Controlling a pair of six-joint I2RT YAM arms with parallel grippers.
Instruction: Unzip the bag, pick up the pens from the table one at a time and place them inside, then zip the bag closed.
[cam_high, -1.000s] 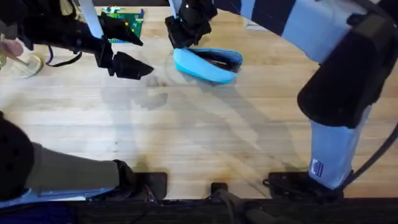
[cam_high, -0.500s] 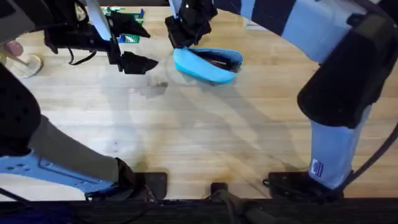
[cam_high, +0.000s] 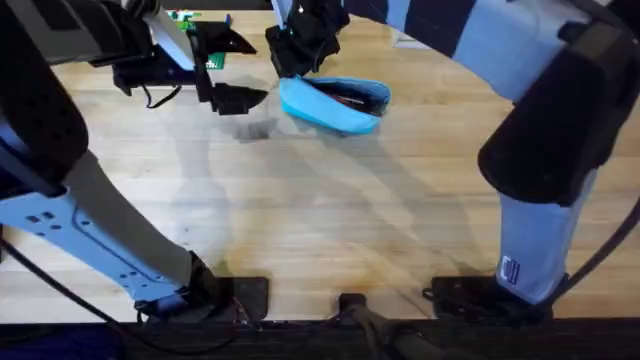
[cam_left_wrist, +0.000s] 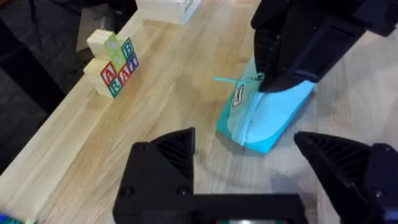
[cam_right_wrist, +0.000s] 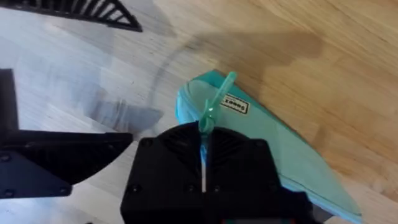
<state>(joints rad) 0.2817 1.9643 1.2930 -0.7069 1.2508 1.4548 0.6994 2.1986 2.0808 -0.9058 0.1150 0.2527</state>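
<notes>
Blue bag (cam_high: 335, 104) — right end effector (cam_right_wrist: 203, 146) pinching zipper | left end effector (cam_left_wrist: 249, 162) spread

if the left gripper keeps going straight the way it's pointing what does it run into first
Most likely the bag: in the left wrist view it lies right ahead between the open left gripper fingers, with the right gripper on its near end. Depth is hard to judge.

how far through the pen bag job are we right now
Late stage. The bag lies unzipped with dark items inside, likely the pens. The right gripper is shut on the zipper pull at one end; the left gripper hovers open nearby. Zipping closed remains.
</notes>
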